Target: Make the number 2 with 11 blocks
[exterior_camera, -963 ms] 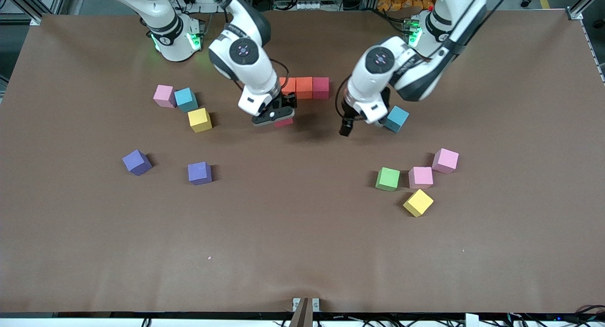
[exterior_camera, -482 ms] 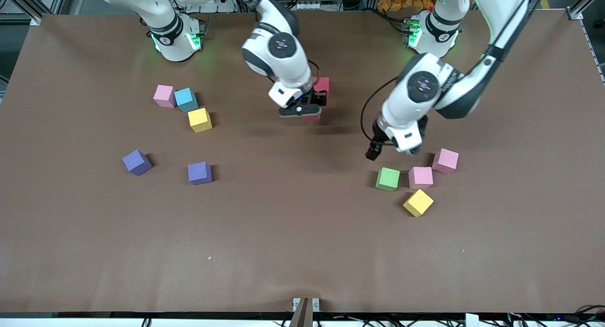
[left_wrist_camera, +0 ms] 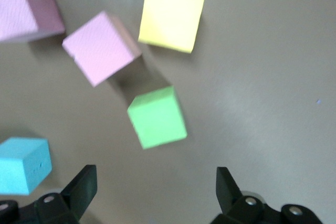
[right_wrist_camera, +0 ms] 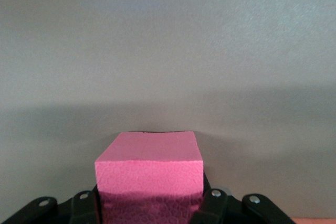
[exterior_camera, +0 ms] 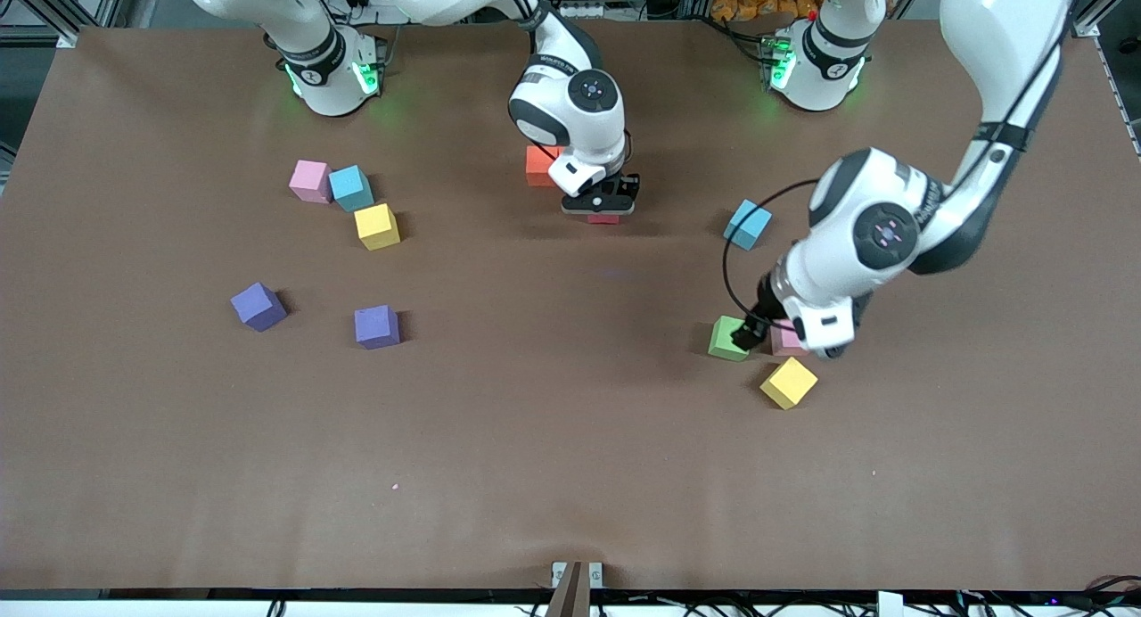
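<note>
My right gripper [exterior_camera: 602, 209] is clamped, wrist pointing down. My left gripper [left_wrist_camera: 153, 192] hangs low, jaws spread wide.

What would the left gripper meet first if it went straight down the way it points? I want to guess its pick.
Probably the green block: it lies almost centred ahead of the open left gripper. One pink block sits close beside it, so depth leaves some doubt.

Pink block [right_wrist_camera: 149, 174] clamped in right fingers [right_wrist_camera: 84, 205], orange block [exterior_camera: 537, 164] beside, other blocks scattered.
</note>
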Robot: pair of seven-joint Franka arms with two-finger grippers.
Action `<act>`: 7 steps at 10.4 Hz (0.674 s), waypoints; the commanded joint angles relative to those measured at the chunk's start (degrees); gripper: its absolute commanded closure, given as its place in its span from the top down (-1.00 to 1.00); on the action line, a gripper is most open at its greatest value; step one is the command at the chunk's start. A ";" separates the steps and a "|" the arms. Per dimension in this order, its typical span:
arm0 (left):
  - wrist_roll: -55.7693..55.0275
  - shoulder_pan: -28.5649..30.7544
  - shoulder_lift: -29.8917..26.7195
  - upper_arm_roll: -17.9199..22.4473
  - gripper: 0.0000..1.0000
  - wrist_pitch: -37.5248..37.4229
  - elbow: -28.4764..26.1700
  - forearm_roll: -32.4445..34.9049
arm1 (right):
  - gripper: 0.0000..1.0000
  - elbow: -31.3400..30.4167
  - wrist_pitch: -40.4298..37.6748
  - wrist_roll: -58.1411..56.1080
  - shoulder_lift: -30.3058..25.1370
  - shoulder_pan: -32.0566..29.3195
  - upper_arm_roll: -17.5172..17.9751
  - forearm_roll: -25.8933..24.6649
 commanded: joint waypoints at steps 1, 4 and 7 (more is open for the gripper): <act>2.37 -1.04 4.79 0.40 1.00 -2.85 4.60 6.54 | -0.51 1.28 -0.55 0.74 0.30 0.73 -0.84 0.67; 11.12 -0.95 6.37 0.40 1.00 -2.85 4.69 9.81 | -0.51 1.02 -1.16 0.91 0.39 0.65 -0.76 0.76; 17.05 -1.04 9.09 3.29 1.00 -2.85 7.75 10.26 | -0.51 0.84 -1.34 -0.13 0.30 0.56 -0.67 0.67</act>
